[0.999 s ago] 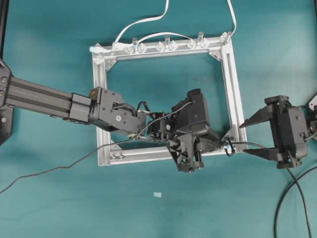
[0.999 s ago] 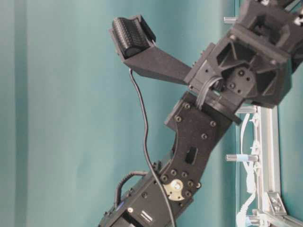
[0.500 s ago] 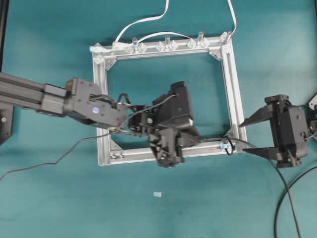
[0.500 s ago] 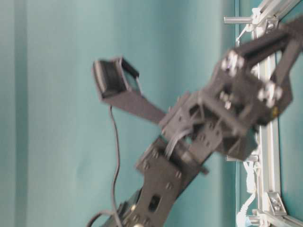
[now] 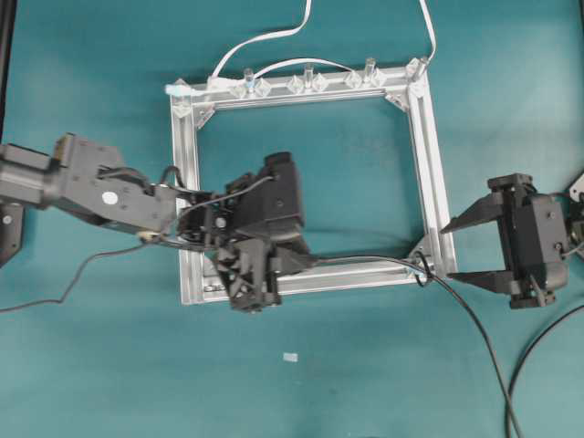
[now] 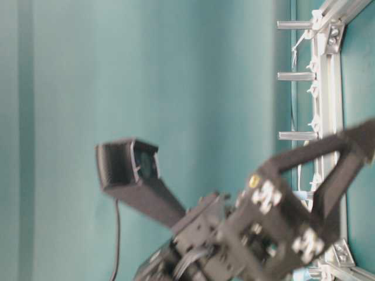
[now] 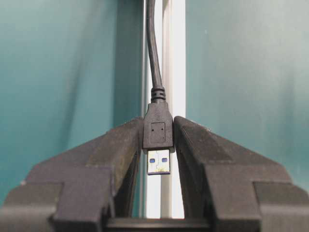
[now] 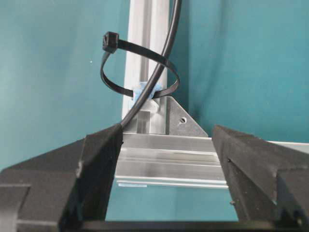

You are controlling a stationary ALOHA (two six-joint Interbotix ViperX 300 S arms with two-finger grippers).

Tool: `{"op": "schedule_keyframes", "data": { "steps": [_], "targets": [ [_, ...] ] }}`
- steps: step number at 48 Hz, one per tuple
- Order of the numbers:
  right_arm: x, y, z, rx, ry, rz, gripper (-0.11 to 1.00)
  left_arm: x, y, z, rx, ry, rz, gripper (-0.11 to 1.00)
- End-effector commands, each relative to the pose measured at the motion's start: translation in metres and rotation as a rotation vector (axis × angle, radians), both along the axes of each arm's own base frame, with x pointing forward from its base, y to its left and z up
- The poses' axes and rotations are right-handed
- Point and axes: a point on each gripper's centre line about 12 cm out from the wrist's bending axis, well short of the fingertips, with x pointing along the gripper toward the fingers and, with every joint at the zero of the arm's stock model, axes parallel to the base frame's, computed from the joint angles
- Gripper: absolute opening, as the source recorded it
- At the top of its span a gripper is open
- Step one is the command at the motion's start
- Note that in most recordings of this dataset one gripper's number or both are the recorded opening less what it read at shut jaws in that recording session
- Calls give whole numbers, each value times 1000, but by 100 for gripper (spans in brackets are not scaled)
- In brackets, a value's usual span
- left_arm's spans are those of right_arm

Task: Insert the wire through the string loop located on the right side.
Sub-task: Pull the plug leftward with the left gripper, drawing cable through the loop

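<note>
Nearest the lens in the left wrist view, the left gripper (image 7: 159, 145) is clamped on the plug end of the wire (image 7: 158, 133), its silver tip showing between the 2 pads (image 7: 128, 145); the cable runs straight away from the jaws along the frame rail. Overhead, that gripper (image 5: 274, 265) has drawn back along the bottom rail of the aluminium frame (image 5: 429, 164), from near the frame's lower right corner to about the rail's middle, in the last second; the wire (image 5: 365, 260) trails behind it, stretched along the rail to the string loop (image 5: 422, 267) at that corner. In the right wrist view the wire (image 8: 166, 53) passes inside the string loop (image 8: 140, 72), so the threading looks done and the pull is taking slack through. Farther off, outside the frame's right rail, the right gripper (image 5: 474, 246) waits with jaws wide apart, holding nothing.
</note>
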Motion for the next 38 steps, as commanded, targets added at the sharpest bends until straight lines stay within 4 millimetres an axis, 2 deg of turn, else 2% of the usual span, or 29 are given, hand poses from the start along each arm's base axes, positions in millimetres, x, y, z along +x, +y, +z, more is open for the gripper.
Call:
{"op": "schedule_keyframes", "data": {
  "steps": [1,38],
  "targets": [
    [4,1,5,4,-22,-4,83,-8,-4,21,-18,-36,-2,23],
    [6,1,3,1,-10,-4,83,-92,-10,2,-72,152,25,23]
  ]
}}
